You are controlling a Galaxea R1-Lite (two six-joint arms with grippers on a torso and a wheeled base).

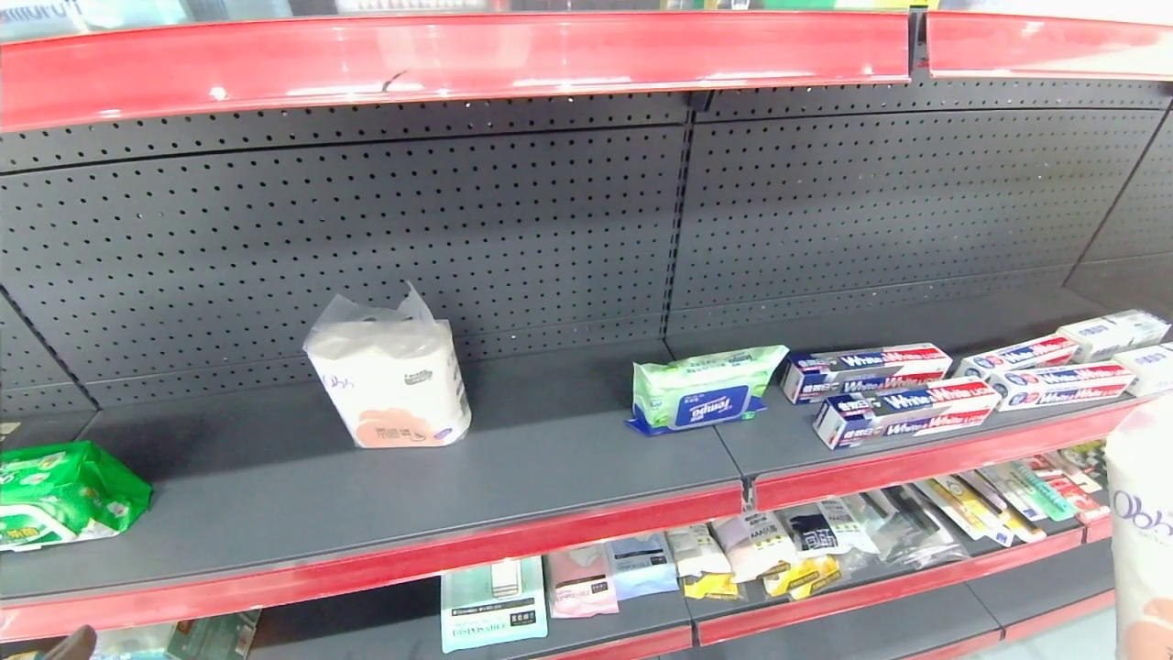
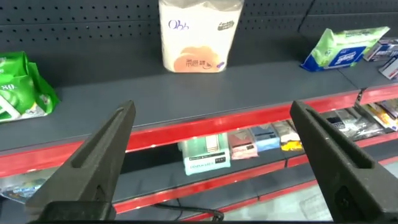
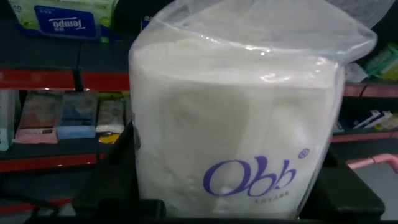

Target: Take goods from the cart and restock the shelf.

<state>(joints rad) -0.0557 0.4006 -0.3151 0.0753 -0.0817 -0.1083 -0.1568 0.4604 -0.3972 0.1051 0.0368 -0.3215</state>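
A white toilet paper pack [image 1: 387, 378] [image 2: 199, 34] stands upright on the grey middle shelf [image 1: 367, 495], left of centre. A second toilet paper pack [image 3: 239, 124] [image 1: 1141, 532] sits between the dark fingers [image 3: 109, 180] of my right gripper [image 3: 230, 199], which is shut on it, at the right in front of the shelf and below the level of its board. My left gripper [image 2: 214, 162] is open and holds nothing. It hangs in front of the shelf's red front edge [image 2: 186, 127], facing the standing pack.
On the same shelf lie a green pack [image 1: 64, 495] [image 2: 22, 87] at the far left, a wet wipes pack [image 1: 701, 399] [image 2: 345, 46] at the middle, and several toothpaste boxes [image 1: 903, 408] to the right. The lower shelf [image 1: 641, 632] holds small flat packets. A red upper shelf edge [image 1: 458, 55] overhangs.
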